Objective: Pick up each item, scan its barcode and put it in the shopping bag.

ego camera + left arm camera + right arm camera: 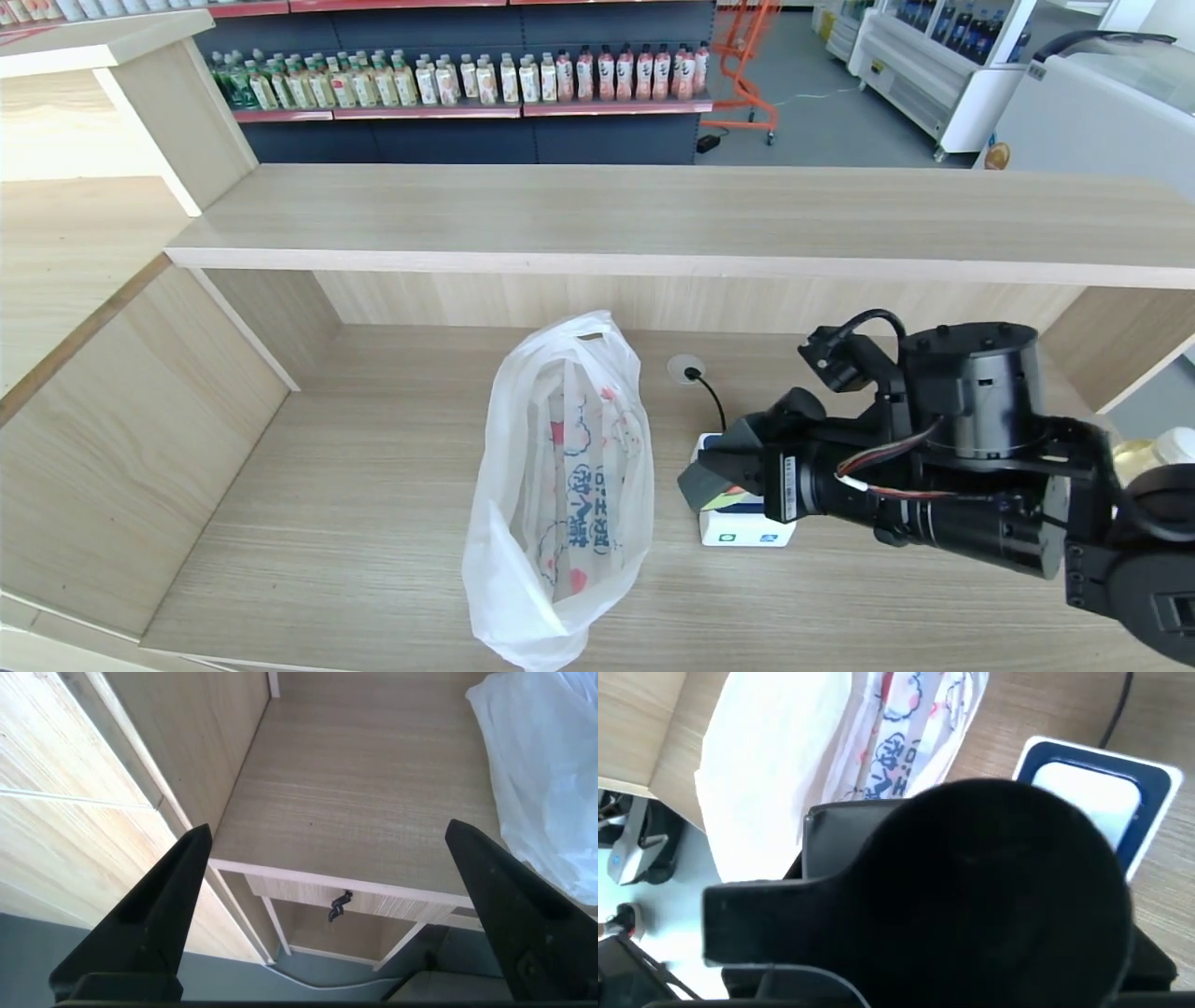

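Observation:
A white plastic shopping bag (523,523) stands open in the middle of the wooden counter, with print on its own folded plastic. Just to its right sits a white and blue scanner box (747,534). My right gripper (714,471) hangs low over the scanner's left end, close to the bag. In the right wrist view a black round shape (971,887) hides the jaws; the bag (766,775) and the scanner (1102,784) show behind it. My left gripper (322,915) is open and holds nothing, above the counter's front left edge, with the bag (551,784) off to one side.
A raised wooden ledge (653,215) runs along the back and a wooden side wall (140,448) closes the left. A black cable runs from the scanner to a grommet (686,371). A bottle of yellowish liquid (1144,453) shows at the far right behind my right arm.

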Controlling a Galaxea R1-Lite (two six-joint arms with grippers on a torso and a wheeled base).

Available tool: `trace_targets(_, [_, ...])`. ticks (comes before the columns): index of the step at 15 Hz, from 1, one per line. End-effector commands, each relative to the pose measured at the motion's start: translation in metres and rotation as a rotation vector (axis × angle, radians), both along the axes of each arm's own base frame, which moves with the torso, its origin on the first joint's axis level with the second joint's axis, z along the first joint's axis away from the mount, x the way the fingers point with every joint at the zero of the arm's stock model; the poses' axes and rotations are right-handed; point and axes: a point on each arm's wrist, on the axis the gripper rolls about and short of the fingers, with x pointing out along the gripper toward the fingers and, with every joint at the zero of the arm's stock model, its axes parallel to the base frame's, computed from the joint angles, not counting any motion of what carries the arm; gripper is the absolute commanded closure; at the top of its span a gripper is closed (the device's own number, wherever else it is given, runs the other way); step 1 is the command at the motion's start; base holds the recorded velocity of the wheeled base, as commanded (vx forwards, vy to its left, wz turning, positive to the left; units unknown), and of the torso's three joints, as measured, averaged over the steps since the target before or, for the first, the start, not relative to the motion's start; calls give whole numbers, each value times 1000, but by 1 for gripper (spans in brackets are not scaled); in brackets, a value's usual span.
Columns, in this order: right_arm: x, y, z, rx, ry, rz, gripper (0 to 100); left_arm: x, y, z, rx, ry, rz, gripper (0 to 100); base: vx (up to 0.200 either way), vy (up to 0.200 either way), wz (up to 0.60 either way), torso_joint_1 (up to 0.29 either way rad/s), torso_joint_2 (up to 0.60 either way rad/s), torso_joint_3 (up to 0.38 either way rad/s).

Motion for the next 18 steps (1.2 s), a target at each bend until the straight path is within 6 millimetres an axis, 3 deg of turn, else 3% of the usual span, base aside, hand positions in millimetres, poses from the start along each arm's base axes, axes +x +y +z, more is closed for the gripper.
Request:
trace_targets(1, [22,33,-37,-32,34,49,100,0,0,0,0,0,1,0,0,0,0,0,0,0])
trace_targets(3, [25,40,-40,35,6,150,100,0,0,0,0,0,1,0,0,0,0,0,0,0])
trace_targets(12, [48,69,-99,-117,-168,356,100,0,0,0,0,0,1,0,0,0,0,0,0,0])
trace_targets(18, [67,94,-116,-169,-298,410,100,0,0,0,0,0,1,0,0,0,0,0,0,0])
